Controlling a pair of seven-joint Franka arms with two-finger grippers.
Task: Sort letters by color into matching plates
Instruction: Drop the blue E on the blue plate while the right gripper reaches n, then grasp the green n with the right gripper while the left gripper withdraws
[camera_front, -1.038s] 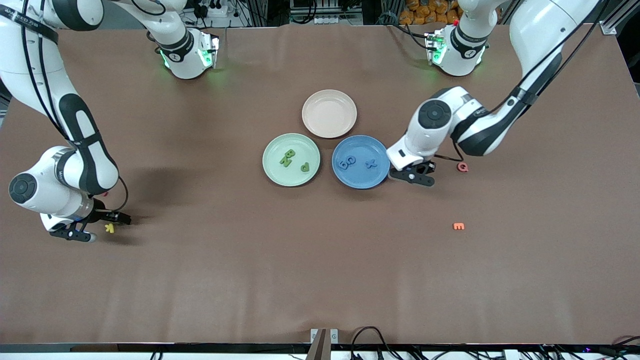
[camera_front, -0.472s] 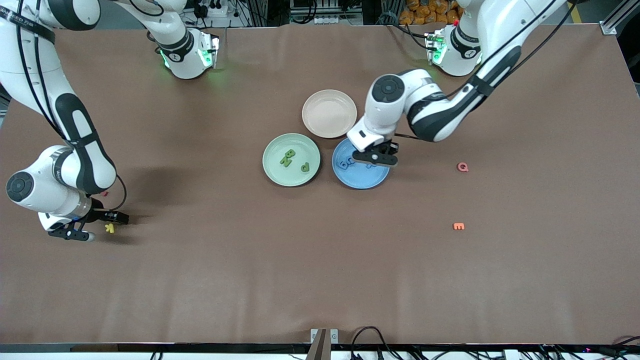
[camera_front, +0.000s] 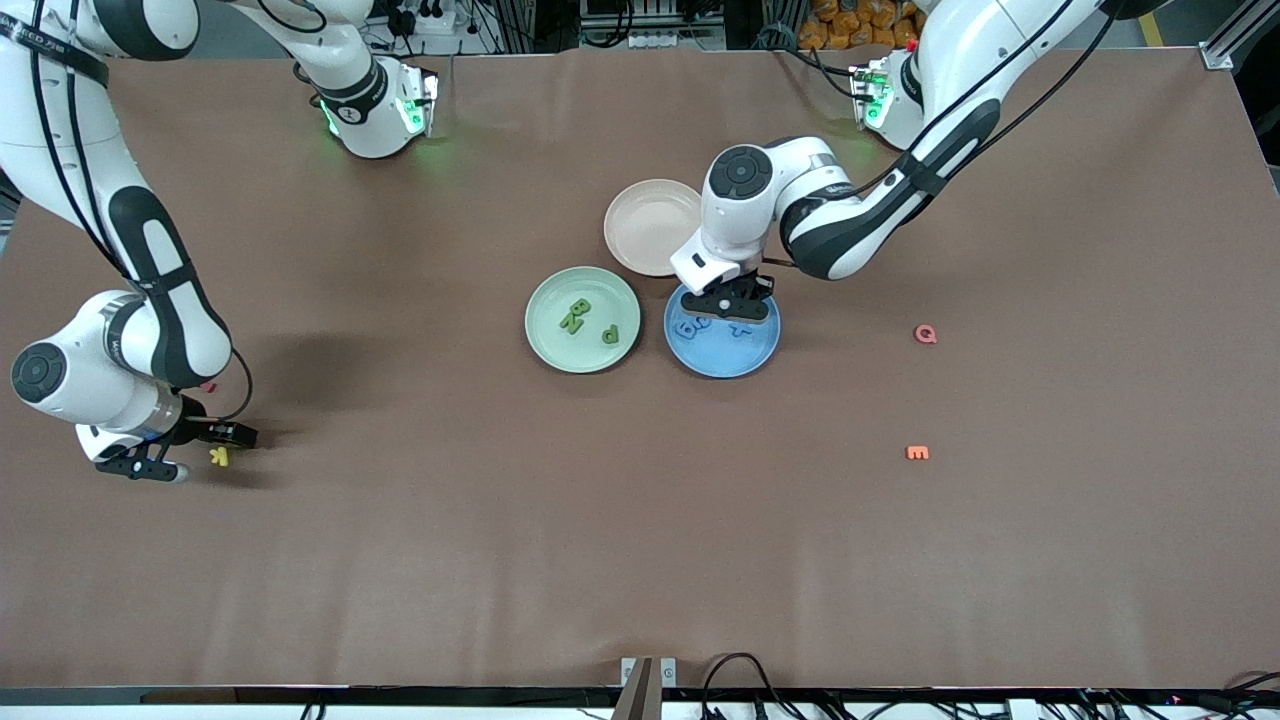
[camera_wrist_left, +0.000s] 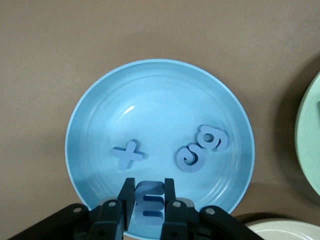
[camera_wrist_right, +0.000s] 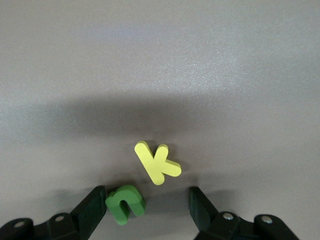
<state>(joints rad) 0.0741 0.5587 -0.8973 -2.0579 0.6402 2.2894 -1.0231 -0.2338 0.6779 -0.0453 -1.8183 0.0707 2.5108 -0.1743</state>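
1. Toward the right arm's end of the tabletop (camera_front: 560, 560), the right pincer (camera_front: 185, 452) sits low with its fingers apart around a green letter n (camera_wrist_right: 126, 204), which touches one finger only; a yellow letter k (camera_front: 219, 456) lies just beside it.
2. Toward the left arm's end, an orange letter (camera_front: 917, 453) lies nearer the front camera than a pink letter (camera_front: 926, 334).
3. The mint green plate (camera_front: 548, 338) holds green letters (camera_front: 575, 315).
4. Beside it, the blue plate (camera_wrist_left: 150, 90) holds a blue x (camera_wrist_left: 127, 154), a blue 9 (camera_wrist_left: 212, 137) and a curled blue letter (camera_wrist_left: 189, 156).
5. The left pincer (camera_wrist_left: 149, 200) hangs over the blue plate, clamped on a blue letter E (camera_wrist_left: 150, 202).
6. Farthest from the front camera sits the beige-pink plate (camera_front: 645, 225).
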